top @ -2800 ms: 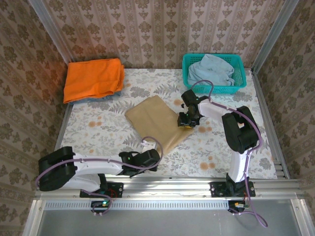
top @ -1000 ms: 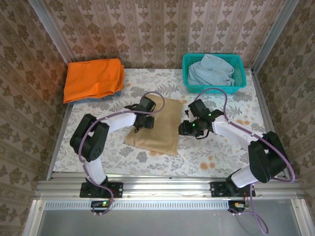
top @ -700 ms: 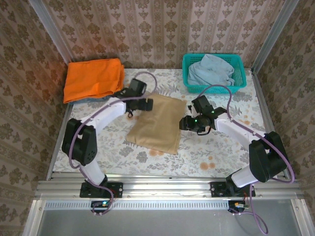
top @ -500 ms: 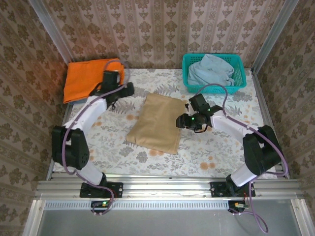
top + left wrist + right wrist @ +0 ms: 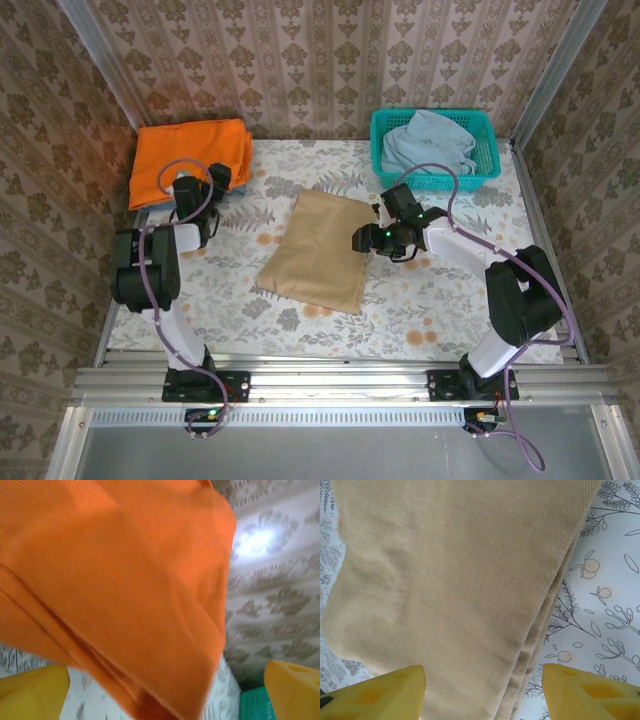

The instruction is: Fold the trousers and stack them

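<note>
The tan trousers [image 5: 315, 250] lie folded into a flat rectangle in the middle of the table. My right gripper [image 5: 362, 240] hovers at their right edge. In the right wrist view its yellow fingers [image 5: 375, 695] stand wide apart, open over the trousers' [image 5: 455, 580] layered folded edge, gripping nothing. My left gripper [image 5: 214, 180] is at the back left, by the near right corner of the orange garment [image 5: 190, 160]. Its fingertips [image 5: 295, 690] are spread open with orange cloth [image 5: 115, 580] just ahead of them.
A teal basket [image 5: 490, 150] holding a pale blue garment [image 5: 428, 140] stands at the back right. The orange garment rests on a bluish layer at the back left. Wallpapered walls enclose the table on three sides.
My left arm let go of the trousers, opened and swung back left to the orange garment. My right gripper opened wider and shifted slightly left at the trousers' right edge.
</note>
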Tool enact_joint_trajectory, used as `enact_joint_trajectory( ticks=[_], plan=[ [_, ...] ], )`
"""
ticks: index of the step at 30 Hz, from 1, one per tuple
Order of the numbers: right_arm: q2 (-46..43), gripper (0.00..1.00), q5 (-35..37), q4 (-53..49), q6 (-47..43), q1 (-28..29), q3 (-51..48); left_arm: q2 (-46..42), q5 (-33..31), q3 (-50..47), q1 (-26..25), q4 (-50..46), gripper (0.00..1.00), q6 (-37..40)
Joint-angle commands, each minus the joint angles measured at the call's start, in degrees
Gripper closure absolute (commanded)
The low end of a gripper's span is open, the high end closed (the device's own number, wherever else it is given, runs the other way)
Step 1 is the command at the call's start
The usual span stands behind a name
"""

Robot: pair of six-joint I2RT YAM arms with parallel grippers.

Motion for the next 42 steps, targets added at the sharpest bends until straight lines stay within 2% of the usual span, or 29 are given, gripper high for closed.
enact_joint_trajectory(
  ticks=[1, 10, 12, 14, 16, 18, 20, 23, 29, 33, 38, 42],
  plan=[
    [0.7, 0.35, 0.2, -0.4, -1.4, -0.9, 0.4, 5.9, 1.8, -0.2, 1.3, 17.2, 0.0, -12.5],
    [1.6, 0.35, 0.0, -0.4, -1.3, -2.3, 0.5, 15.1, 0.4, 3.0, 2.0, 18.7, 0.0, -15.9],
    [1.6, 0.35, 0.1, -0.3, -1.2, -2.4, 0.5, 16.1, -0.1, 4.1, 2.0, 16.3, 0.05, -15.5],
    [1.6, 0.35, 0.2, -0.3, -1.2, -2.6, 0.4, 16.5, -0.9, 4.9, 2.1, 13.7, 0.19, -14.8],
    [1.4, 0.35, 0.2, -0.2, -1.1, -2.9, 0.2, 17.1, -0.5, 5.9, 2.2, 12.1, 0.47, -14.6],
    [1.4, 0.36, 0.1, -0.1, -1.2, -3.0, 0.0, 17.5, 0.1, 6.0, 2.3, 12.3, 0.69, -14.9],
    [1.3, 0.36, 0.2, 0.0, -1.1, -3.1, -0.2, 17.5, 0.1, 5.4, 2.4, 13.4, 0.84, -14.9],
    [1.3, 0.36, 0.1, 0.1, -1.2, -3.1, -0.2, 16.9, 0.6, 4.3, 2.7, 13.7, 1.0, -14.2],
    [0.4, 0.36, 0.0, 0.3, -1.3, -3.3, -0.7, 12.0, -1.5, -2.6, 2.0, 15.6, 1.0, -12.2],
    [-0.3, 0.37, -0.2, 0.8, -1.1, -3.6, -1.2, 9.4, -3.5, -8.6, -1.2, 17.7, 1.0, -13.3],
    [-1.2, 0.37, -0.1, 1.0, -0.8, -3.6, -1.9, 9.6, -8.5, -16.1, -9.6, 24.9, 1.0, -17.3],
    [-2.9, 0.37, 0.4, 0.7, -0.8, -3.6, -2.3, 12.2, -14.8, -23.7, -17.3, 33.1, 1.0, -21.6]
  ],
)
